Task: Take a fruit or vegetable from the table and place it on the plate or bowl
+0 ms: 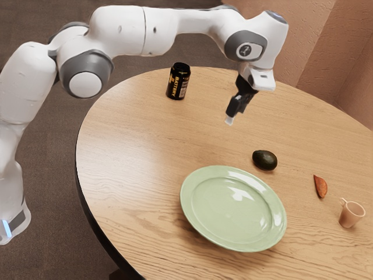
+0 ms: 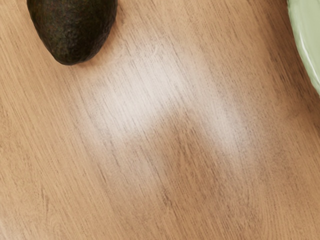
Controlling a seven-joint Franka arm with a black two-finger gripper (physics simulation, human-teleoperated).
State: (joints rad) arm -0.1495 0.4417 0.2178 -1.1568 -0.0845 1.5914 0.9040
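Note:
A dark green avocado [image 1: 265,159] lies on the round wooden table, just beyond the far rim of a pale green plate [image 1: 233,207]. An orange, wedge-shaped vegetable piece [image 1: 320,186] lies to the exterior view's right of the plate. My gripper [image 1: 231,119] hangs in the air above the table, up and to the exterior view's left of the avocado, with nothing in it. In the wrist view the avocado [image 2: 72,27] lies on bare wood, and a slice of the plate's rim [image 2: 307,40] is across from it.
A black can labelled BATTERY [image 1: 178,81] stands at the table's far side. A small beige cup [image 1: 351,213] sits near the right edge. The table edge [image 1: 87,175] curves round at the exterior view's left.

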